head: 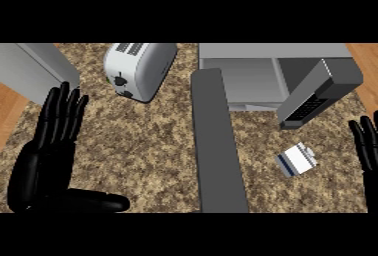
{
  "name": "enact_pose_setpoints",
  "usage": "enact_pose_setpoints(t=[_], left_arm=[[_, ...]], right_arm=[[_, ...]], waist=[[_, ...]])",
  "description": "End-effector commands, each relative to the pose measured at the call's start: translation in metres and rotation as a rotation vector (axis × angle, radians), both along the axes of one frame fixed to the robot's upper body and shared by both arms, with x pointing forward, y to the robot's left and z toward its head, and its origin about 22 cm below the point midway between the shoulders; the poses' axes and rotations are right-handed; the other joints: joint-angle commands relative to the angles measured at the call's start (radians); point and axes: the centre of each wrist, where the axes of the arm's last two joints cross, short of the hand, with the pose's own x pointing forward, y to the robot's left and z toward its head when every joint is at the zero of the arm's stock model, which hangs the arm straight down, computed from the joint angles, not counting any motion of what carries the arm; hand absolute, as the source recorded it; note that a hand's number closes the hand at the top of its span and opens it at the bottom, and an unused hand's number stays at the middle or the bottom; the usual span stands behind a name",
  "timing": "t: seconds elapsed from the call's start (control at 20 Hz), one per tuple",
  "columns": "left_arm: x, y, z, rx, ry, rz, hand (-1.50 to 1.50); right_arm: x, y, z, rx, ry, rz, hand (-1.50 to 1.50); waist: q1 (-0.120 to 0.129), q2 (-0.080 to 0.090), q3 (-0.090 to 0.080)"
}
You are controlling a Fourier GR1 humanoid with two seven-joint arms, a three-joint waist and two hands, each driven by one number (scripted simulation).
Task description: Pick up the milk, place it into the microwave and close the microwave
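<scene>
Looking down onto a speckled granite counter (148, 150). At the far right, a microwave (244, 80), open toward the near side, with a dark control panel (314, 100) and keypad at its right front. From the microwave's left front corner, running straight toward the near edge: the grey microwave door (218, 150), swung wide open and seen from above.

Right of that door and just near of the control panel: the milk carton (297, 159), white with a blue side, lying tipped over on the granite, outside the microwave. Touched by neither hand.

At the right edge, only partly in view: the right hand (367, 145), fingers straight and pointing far, holding nothing, near the carton but apart from it.

At the left: the left hand (52, 145), likewise flat open, fingers straight and pointing far, thumb (96, 201) stuck out to the right along the near edge. Nothing in it. Well apart from the carton, with the door between.

Just far of the left fingertips, a grey box-shaped unit (33, 67); cannot tell what kind. Right of it, a silver toaster (139, 67), slots up. Strips of wood (11, 110) at the left edge and the far right corner.
</scene>
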Motion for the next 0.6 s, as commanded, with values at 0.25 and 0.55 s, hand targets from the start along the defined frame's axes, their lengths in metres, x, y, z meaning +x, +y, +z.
enact_pose_setpoints(t=[0.25,0.55], left_arm=[[-0.025,-0.053,-0.038,-0.07,0.088,-0.024,-1.5],[-0.045,-0.07,-0.063,-0.074,0.079,-0.02,-1.5]], right_arm=[[-0.055,-0.023,-0.032,0.047,0.089,0.003,-1.5],[-0.07,-0.047,-0.078,0.016,0.124,-0.042,-1.5]], waist=[[0.003,-0.001,0.0],[0.008,0.0,0.0]])
